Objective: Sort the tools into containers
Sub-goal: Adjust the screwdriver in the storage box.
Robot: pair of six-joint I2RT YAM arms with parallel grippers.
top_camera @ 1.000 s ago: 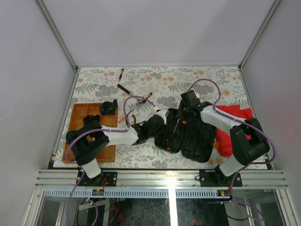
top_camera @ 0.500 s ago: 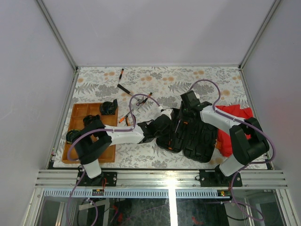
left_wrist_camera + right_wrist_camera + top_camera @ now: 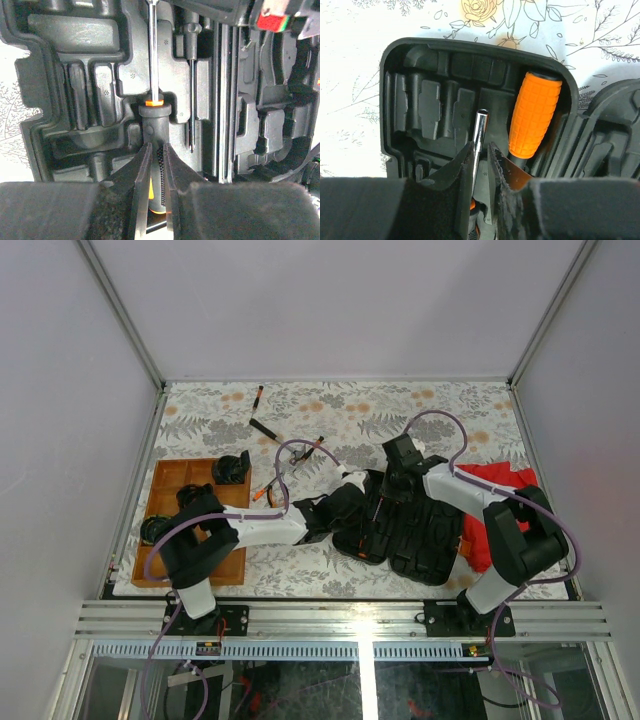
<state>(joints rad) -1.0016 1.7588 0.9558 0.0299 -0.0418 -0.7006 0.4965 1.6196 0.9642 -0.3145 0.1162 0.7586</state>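
Observation:
The black tool case (image 3: 425,535) lies open at mid-table. My left gripper (image 3: 156,146) is shut, empty, over the black-and-orange handle of a screwdriver (image 3: 152,117), which lies in the case's moulded slots (image 3: 60,75). Its steel shaft (image 3: 480,127) ends in a socket tip and runs between the fingers of my right gripper (image 3: 480,146). Those jaws are narrow but open, with a sliver of gap on one side. A tool with an orange ribbed handle (image 3: 534,114) lies in the case, and a slim driver (image 3: 191,90) sits in a slot. The wooden tray (image 3: 165,490) is at the left.
Loose tools lie on the floral cloth beyond the case: a screwdriver (image 3: 257,397), a black-handled tool (image 3: 263,428), pliers (image 3: 310,450) and a small orange driver (image 3: 262,490). A black object (image 3: 231,470) sits in the tray's far corner. A red cloth (image 3: 500,505) lies right of the case.
My left gripper moved slightly rightward over the case, then held still. The right jaws have narrowed around the screwdriver's shaft.

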